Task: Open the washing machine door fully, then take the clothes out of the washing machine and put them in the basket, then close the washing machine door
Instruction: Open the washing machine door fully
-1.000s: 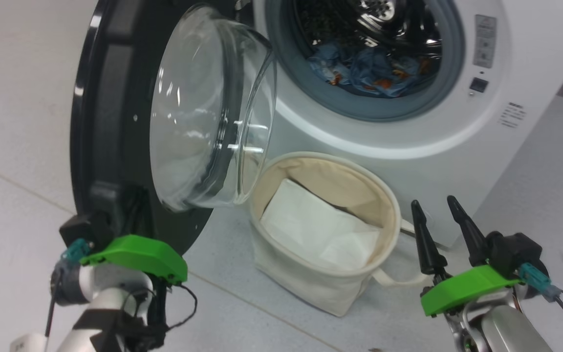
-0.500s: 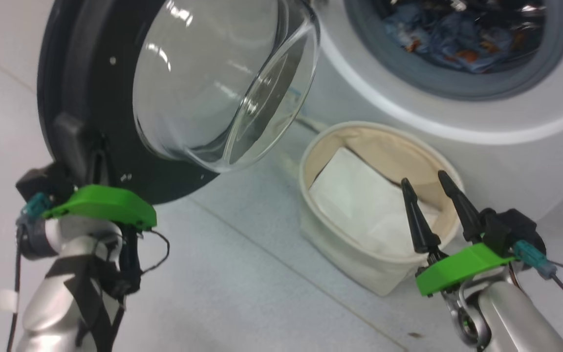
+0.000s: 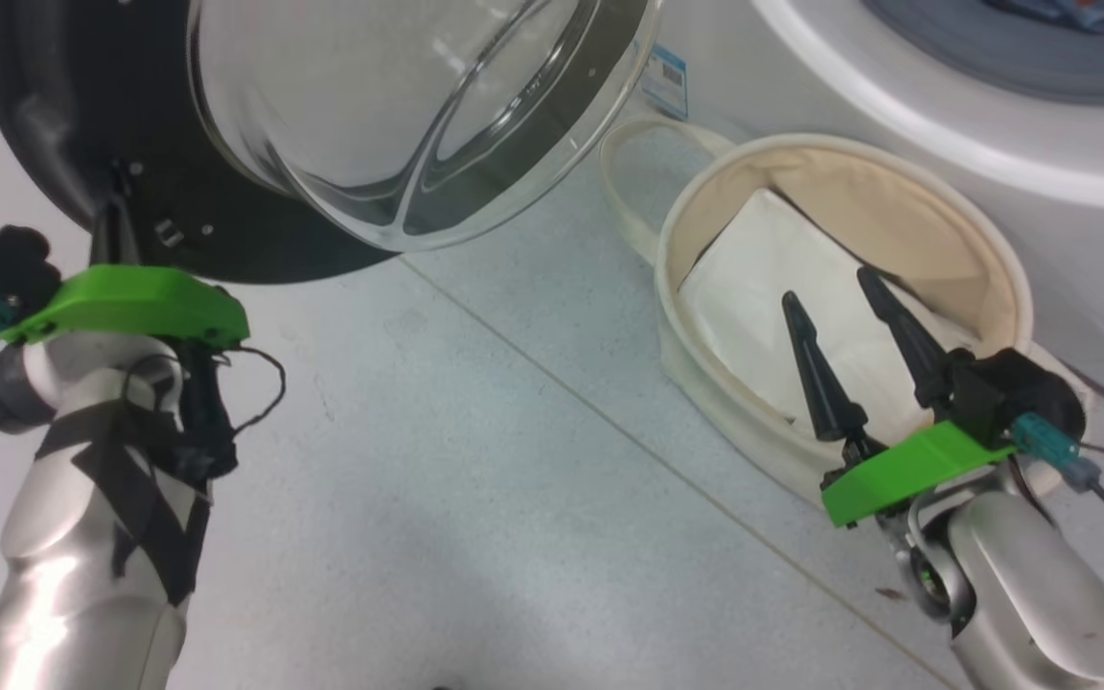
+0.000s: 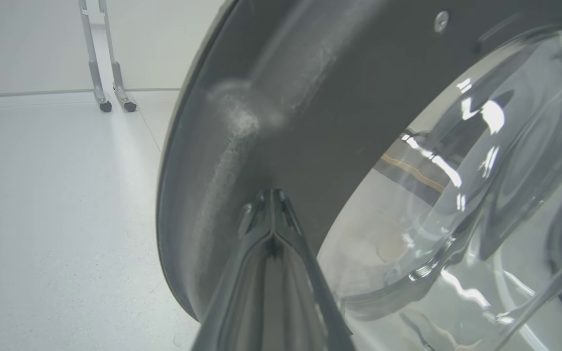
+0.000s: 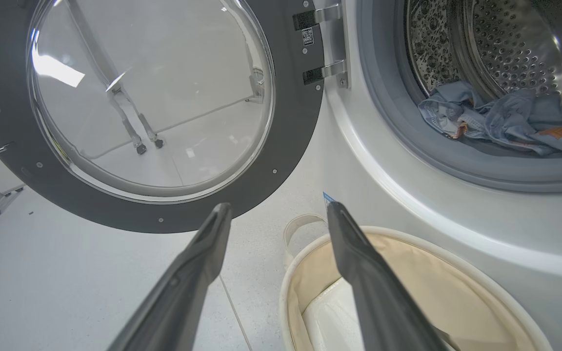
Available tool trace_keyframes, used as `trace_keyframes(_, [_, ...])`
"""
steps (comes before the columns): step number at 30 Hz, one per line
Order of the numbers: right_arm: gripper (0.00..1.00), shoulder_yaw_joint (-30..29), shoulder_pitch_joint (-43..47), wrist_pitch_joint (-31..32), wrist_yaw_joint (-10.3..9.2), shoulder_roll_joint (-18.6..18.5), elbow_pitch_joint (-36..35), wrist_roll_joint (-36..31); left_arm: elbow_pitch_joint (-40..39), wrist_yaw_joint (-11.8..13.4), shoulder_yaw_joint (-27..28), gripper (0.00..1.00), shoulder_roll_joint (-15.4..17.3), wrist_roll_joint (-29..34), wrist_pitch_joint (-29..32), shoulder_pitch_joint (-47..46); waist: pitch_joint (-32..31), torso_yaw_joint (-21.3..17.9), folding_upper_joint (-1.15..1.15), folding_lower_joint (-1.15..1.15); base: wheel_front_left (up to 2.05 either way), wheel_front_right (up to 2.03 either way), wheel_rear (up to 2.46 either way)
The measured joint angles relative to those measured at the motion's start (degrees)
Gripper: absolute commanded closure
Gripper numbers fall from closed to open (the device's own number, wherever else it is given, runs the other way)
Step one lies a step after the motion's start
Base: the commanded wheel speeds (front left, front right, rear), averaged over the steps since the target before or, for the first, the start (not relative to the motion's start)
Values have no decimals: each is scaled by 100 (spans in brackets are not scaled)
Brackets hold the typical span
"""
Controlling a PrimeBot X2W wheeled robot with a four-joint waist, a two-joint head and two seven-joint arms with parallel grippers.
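Left gripper (image 4: 271, 194): fingers pressed together, nothing between them, tips at the inner black rim of the large round black-rimmed, glass-centred washing machine door (image 4: 310, 112). Actual contact is probably there, but the wrist view is too close to be sure.

Right gripper (image 3: 825, 286): fingers spread apart, empty, hanging over the near rim of the small round cream canvas basket (image 3: 907, 153), tips aimed at the big white front-loading washing machine (image 3: 897, 86).

Door is swung out on its hinges (image 5: 324, 44), left of the drum mouth. Its bulging glass bowl points toward the basket side, and its lower edge overhangs the pale grey floor (image 3: 514, 460).

Basket stands on the floor just beside the machine front, mouth up. One handle loop is on the door side, and a flat white folded sheet (image 3: 753, 278) lies inside.

Light-blue clothes with orange print (image 5: 505, 122) lie in the bottom of the perforated drum, bunched lengthwise along the grey rubber ring.

Open floor stretches left of and in front of the basket. A wheeled metal frame (image 4: 100, 63) stands well apart, beyond the door.
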Motion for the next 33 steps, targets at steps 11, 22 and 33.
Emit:
trace_keyframes(11, [0, 170, -367, 0, 0, -274, 89, 51, 185, -345, 829, 100, -270, 376, -33, -253, 437, 56, 0, 0, 0, 0, 0])
trace_keyframes(22, [0, -47, -316, -1, 0, -225, 136, 111, 719, -1073, 1268, 0, -423, 926, -34, -438, 154, 30, 0, 0, 0, 0, 0])
trace_keyframes(33, [0, -541, 769, 0, 0, 580, 146, 158, 1210, -1759, 1307, 0, -157, 1397, -34, 252, -1040, -204, 0, 0, 0, 0, 0])
